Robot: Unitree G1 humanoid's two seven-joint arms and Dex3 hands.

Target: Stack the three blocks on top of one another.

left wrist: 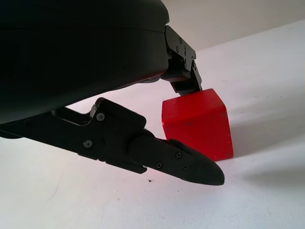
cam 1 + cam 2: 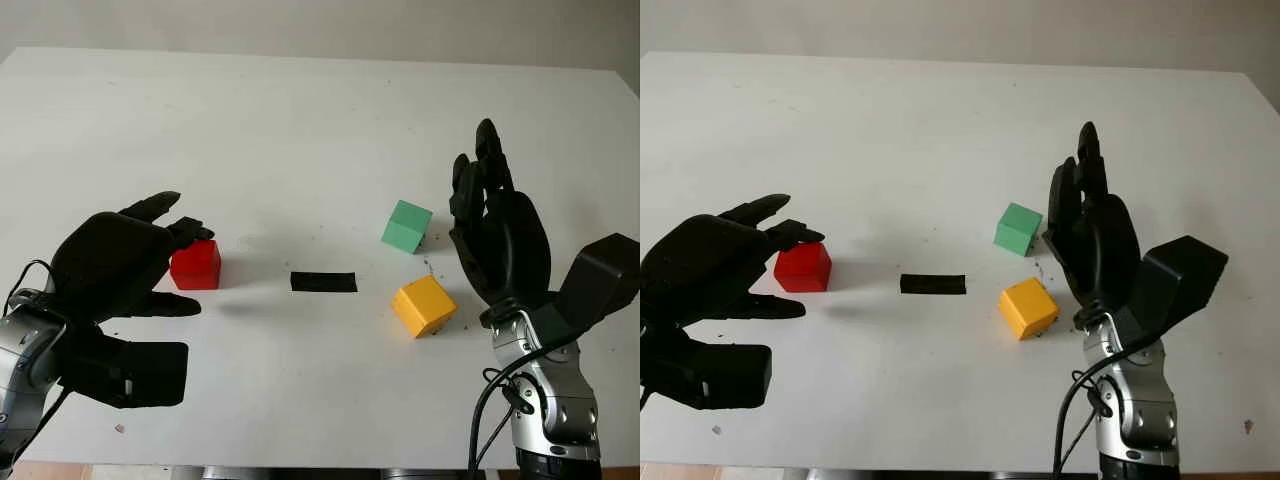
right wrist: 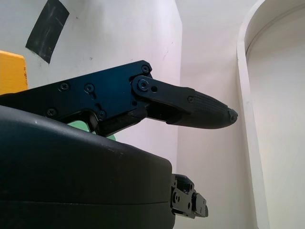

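A red block [image 2: 196, 265] stands on the white table [image 2: 300, 130] at the left. My left hand [image 2: 190, 268] is open around it, with upper fingertips [image 1: 183, 78] at the block's far top edge and the thumb [image 1: 190, 164] just off its near side. The block [image 1: 198, 124] sits flat on the table. A green block [image 2: 406, 226] and a yellow block [image 2: 423, 305] stand right of centre, a little apart. My right hand [image 2: 478, 185] is open and upright just to their right, touching neither.
A strip of black tape [image 2: 323, 281] lies flat between the red and yellow blocks. The table's far edge [image 2: 320, 58] runs along the back, and its right edge [image 2: 625, 90] is beyond my right hand.
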